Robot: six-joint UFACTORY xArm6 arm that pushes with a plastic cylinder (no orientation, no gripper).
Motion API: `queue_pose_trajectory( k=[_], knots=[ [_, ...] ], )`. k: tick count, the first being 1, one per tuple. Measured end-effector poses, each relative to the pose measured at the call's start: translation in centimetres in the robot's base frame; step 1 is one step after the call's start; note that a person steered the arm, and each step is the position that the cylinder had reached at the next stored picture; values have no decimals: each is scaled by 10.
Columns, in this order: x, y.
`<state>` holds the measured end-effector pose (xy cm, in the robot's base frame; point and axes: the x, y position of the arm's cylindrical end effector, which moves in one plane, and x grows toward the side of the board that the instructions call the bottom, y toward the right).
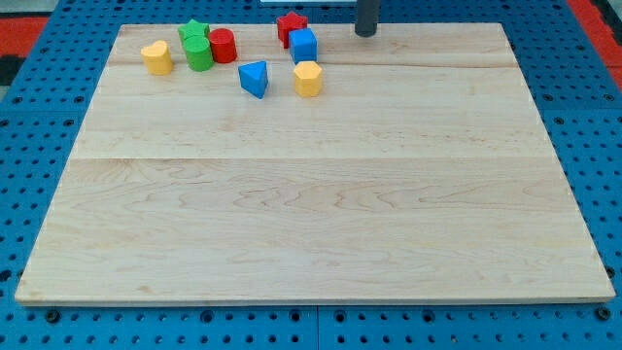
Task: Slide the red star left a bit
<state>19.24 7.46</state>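
Note:
The red star (290,24) lies at the top edge of the wooden board (311,194), a little left of centre. A blue cube (303,45) touches it just below. My tip (365,32) is a dark rod end at the view's top, to the right of the red star with a clear gap between them. It touches no block.
A yellow hexagonal block (307,78) and a blue triangular block (254,78) sit below the blue cube. Further left are a red cylinder (223,45), a green cylinder (199,53), a green star (193,32) and a yellow heart (155,57). Blue pegboard surrounds the board.

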Motion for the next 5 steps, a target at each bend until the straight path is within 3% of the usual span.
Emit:
queue_pose_trajectory(
  k=[2, 5],
  knots=[
    [0, -23],
    [0, -150]
  ],
)
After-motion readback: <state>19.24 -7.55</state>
